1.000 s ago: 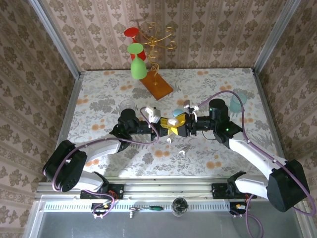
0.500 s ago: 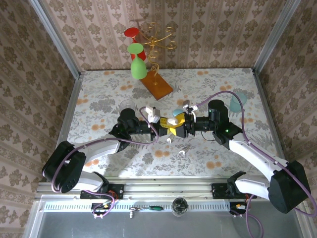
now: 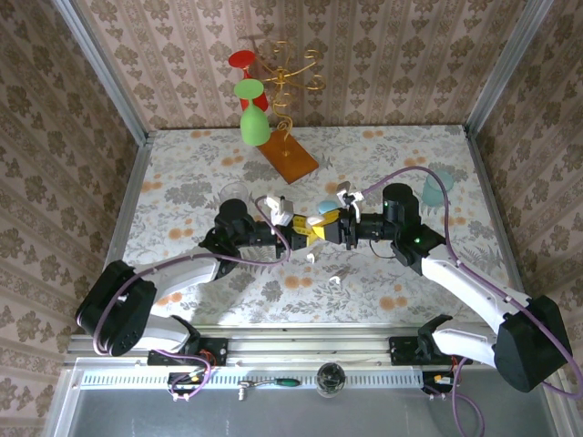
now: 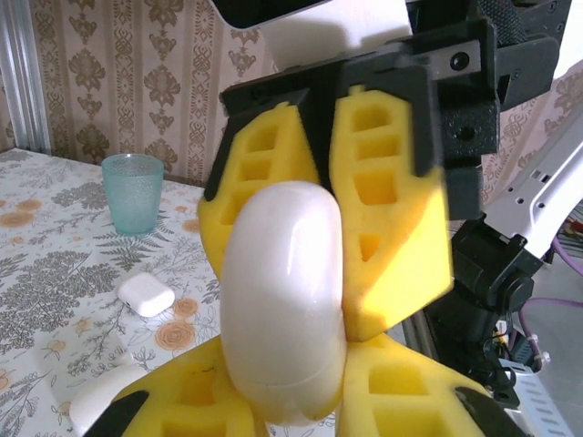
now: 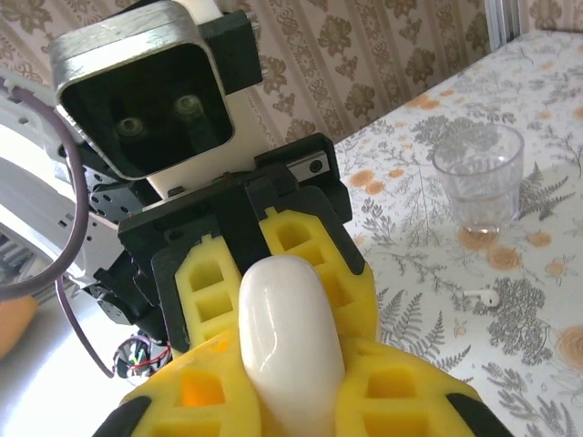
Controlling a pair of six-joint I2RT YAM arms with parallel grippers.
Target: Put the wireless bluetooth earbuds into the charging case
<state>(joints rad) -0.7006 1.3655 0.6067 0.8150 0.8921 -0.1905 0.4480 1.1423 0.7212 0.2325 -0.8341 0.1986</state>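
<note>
Left hand (image 3: 308,235) and right hand (image 3: 328,229) meet nose to nose above the middle of the worktop (image 3: 410,155). We see both of them clamped from opposite ends on the same white case (image 4: 284,300), which is held up off the surface. One white earbud (image 5: 480,296) lies loose on the worktop near a clear glass (image 5: 476,187), well apart from the case.

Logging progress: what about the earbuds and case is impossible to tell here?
- White case: seam and contents, both wrist views; yellow fingers cover its sides.
- Small white bits, top view: too small to call earbuds.
- White lump, left wrist view: cut off by a finger and the edge.
</note>
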